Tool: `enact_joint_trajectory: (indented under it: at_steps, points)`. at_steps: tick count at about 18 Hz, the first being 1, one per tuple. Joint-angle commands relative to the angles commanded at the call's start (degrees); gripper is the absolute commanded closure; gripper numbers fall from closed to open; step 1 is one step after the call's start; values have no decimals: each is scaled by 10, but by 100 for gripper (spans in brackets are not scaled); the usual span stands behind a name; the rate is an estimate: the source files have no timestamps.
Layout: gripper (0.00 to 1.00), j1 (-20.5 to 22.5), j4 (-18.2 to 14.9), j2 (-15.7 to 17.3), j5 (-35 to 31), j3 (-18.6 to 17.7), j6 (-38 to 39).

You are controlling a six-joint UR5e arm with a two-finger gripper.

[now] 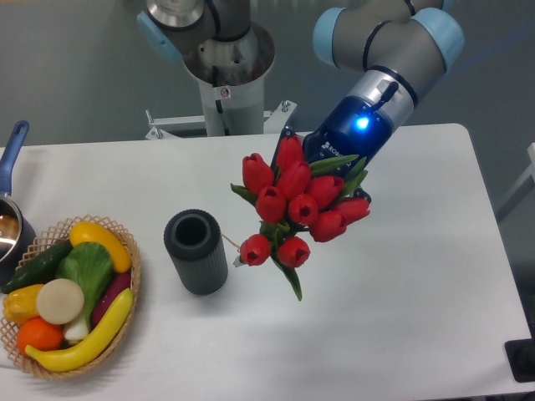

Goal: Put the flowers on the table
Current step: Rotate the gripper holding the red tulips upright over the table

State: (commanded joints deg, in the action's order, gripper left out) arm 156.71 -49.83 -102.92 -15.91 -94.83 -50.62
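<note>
**A:** Where are the flowers, and which way do they point?

**B:** You have the flowers (pixel 294 209) held up over the middle of the table (pixel 418 276). The red heads face the camera and fan toward 7 o'clock; the stems run down behind the heads, a thin end showing at 8 to 9 o'clock. One green leaf hangs down at 6 o'clock from the bunch.

**A:** And your gripper?

**B:** The gripper (pixel 347 180) sits behind the blooms at their 1 o'clock side. Its fingers are hidden by the tulips, so you cannot tell how they stand, though the bunch hangs from it.

**A:** Containers?

**B:** At 9 o'clock from the bunch, the dark cylinder (pixel 196 251) stands upright, its mouth open and dark inside. Farther out at 8 o'clock, the wicker basket (pixel 125 317) holds mixed vegetables in yellow, green, orange, purple and white. A pot (pixel 10 230) with a blue handle sits at the table's far 9 o'clock edge, something brownish inside.
</note>
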Motion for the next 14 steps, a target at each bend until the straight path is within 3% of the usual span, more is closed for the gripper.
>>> enact_joint_trajectory:
  at_steps: [9,12,14]
  points:
    - [55,4,0,10,-10,-9,1]
    - [55,4,-1,25,-108,-10,0]
    - [55,1,-1,35,-134,-11,0]
